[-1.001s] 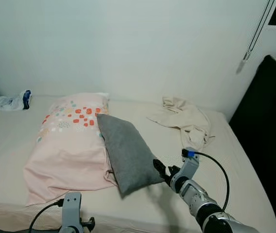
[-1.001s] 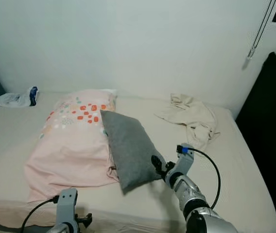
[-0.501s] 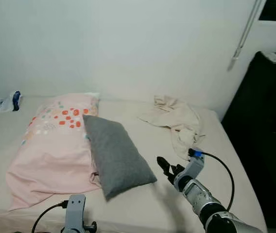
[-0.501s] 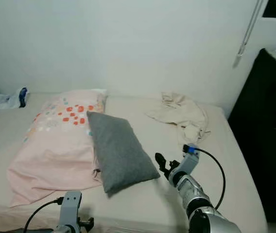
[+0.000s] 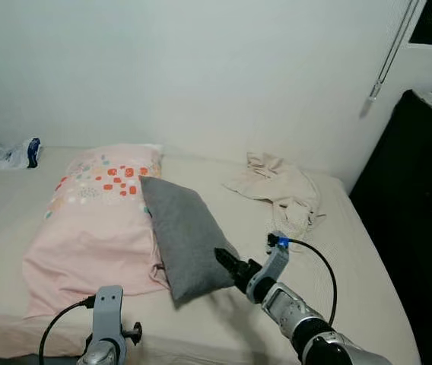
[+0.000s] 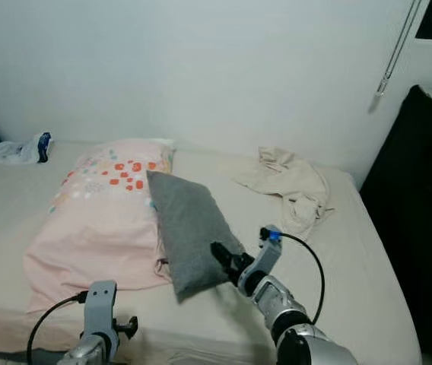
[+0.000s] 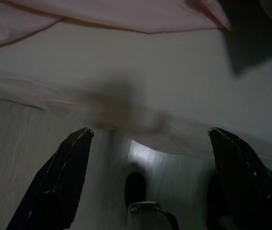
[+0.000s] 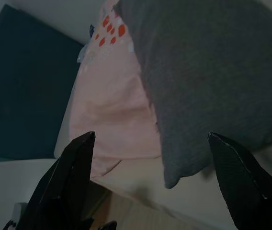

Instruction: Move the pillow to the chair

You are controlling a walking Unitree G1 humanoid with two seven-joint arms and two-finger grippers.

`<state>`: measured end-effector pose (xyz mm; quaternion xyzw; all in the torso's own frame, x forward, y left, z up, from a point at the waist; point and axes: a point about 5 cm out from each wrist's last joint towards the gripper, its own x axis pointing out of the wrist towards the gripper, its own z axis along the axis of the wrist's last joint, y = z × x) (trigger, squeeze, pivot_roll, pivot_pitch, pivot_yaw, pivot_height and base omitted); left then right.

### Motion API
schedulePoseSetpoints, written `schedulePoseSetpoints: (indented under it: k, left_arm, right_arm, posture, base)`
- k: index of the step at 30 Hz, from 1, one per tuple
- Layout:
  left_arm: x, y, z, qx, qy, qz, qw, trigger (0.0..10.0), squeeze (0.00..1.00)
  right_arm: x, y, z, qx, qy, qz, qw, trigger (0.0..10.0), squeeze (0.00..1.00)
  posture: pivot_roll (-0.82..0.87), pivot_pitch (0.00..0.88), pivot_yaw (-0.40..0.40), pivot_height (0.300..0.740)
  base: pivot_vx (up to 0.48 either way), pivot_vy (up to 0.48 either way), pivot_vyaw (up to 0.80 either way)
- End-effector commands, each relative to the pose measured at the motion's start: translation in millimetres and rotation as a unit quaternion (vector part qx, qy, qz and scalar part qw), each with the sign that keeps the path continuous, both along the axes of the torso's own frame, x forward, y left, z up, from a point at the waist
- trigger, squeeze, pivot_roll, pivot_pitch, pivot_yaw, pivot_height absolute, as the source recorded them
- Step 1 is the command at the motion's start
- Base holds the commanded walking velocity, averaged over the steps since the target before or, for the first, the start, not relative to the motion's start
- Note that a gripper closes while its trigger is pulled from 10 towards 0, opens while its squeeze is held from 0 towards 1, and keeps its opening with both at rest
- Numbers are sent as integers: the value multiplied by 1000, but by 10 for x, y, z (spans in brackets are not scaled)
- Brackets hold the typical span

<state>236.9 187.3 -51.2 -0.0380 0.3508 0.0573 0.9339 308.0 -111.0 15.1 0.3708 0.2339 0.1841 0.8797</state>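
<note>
Now our right gripper (image 5: 225,260) was back at the near corner of the grey pillow (image 5: 188,235). Half a second before, it had hung over bare bed to the right of the pillow, with a clear gap between them. A second before, it had been close to that same corner too. So we had pulled away and then come in again. Our head had turned as well, so the whole room slid about in our eyes; the pillow itself had not moved.

The pillow lay on the bed (image 5: 330,251), leaning on a big pink pillow (image 5: 94,220) with red spots. Our right fingers (image 8: 69,172) were spread wide, with the grey pillow beyond their tips and nothing held yet. We could not tell if the tips touched the cloth.

Our left gripper (image 7: 145,187) hung low by the near edge of the bed, fingers wide too, holding nothing.

We think this meant we were lined up for a grab. The pillow was soft, so we would need to push in deep before closing. We saw no chair, so carrying it there was all still to do.
</note>
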Motion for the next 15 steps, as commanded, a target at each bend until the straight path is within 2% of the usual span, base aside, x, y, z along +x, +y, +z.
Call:
schedulePoseSetpoints:
  k: [1,9,11,12,14,15]
  left_arm:
    - [70,31,62,-6,-23,7,1000,10000,0]
    - [140,142,156,-37,-69,28,997,10000,0]
    - [154,174,180,-45,-81,33,995,10000,0]
    - [169,212,210,-51,-95,37,993,10000,0]
    - [169,212,210,-51,-95,37,993,10000,0]
    - [190,266,251,-58,-113,43,991,10000,0]
  right_arm:
    - [4,7,10,5,-2,3,1000,10000,0]
    - [80,-109,104,45,-20,-25,999,10000,0]
    - [90,-132,122,52,-25,-27,998,10000,0]
    - [99,-156,138,58,-30,-29,997,10000,0]
    - [99,-156,138,58,-30,-29,997,10000,0]
    - [105,-181,153,65,-36,-31,997,10000,0]
  posture:
    - [-23,0,-28,655]
    - [-14,0,-24,625]
    - [-10,22,-24,620]
    - [-7,63,-26,615]
    - [-7,63,-26,615]
    - [-3,93,-28,610]
  base:
    - [0,0,0]
    - [0,0,0]
    - [0,0,0]
    - [0,0,0]
    - [0,0,0]
    - [0,0,0]
